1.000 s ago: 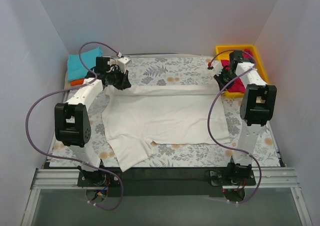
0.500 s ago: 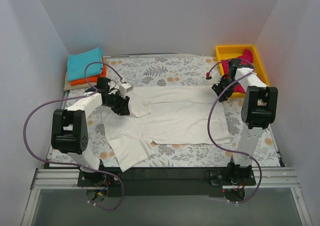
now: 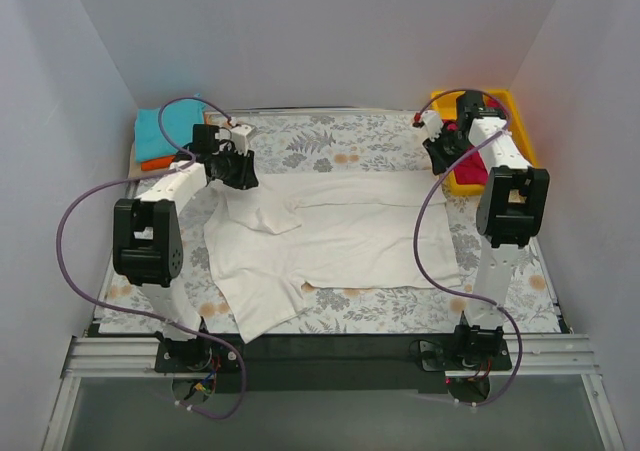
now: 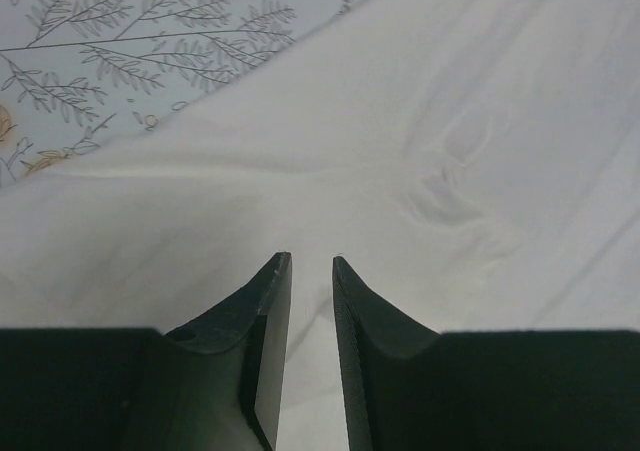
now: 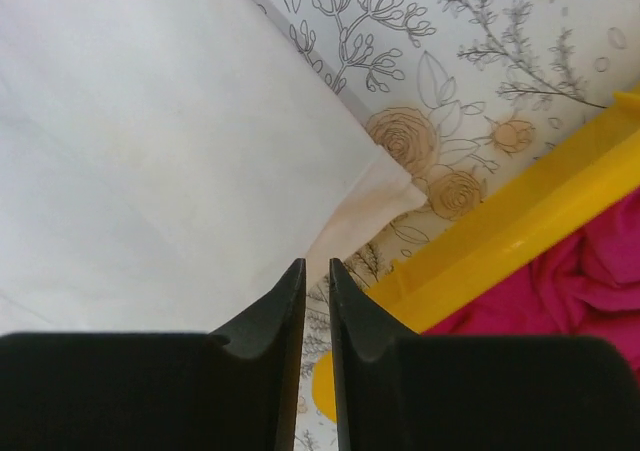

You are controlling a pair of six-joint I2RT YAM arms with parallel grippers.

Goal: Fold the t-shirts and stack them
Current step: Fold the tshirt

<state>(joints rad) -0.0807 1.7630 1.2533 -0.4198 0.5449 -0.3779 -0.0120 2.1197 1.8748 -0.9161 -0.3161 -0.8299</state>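
The cream-white t-shirt lies spread on the floral table cloth, with its far-left corner folded inward as a flap. My left gripper hovers over that shirt's far-left edge. In the left wrist view its jaws stand slightly apart and empty above the cream cloth. My right gripper is at the shirt's far-right corner. In the right wrist view its jaws are nearly together and empty, above the corner. The teal t-shirt lies folded on the orange one at the far left. The magenta-pink t-shirt lies in the bin.
A yellow bin stands at the far right corner, close to my right gripper; its rim also shows in the right wrist view. The floral grey table cloth covers the table. White walls close in the sides and back.
My left gripper carried the shirt's far-left corner inward, let it go as a folded flap and moved back to the far edge. My right gripper dipped nearer, then returned toward the bin.
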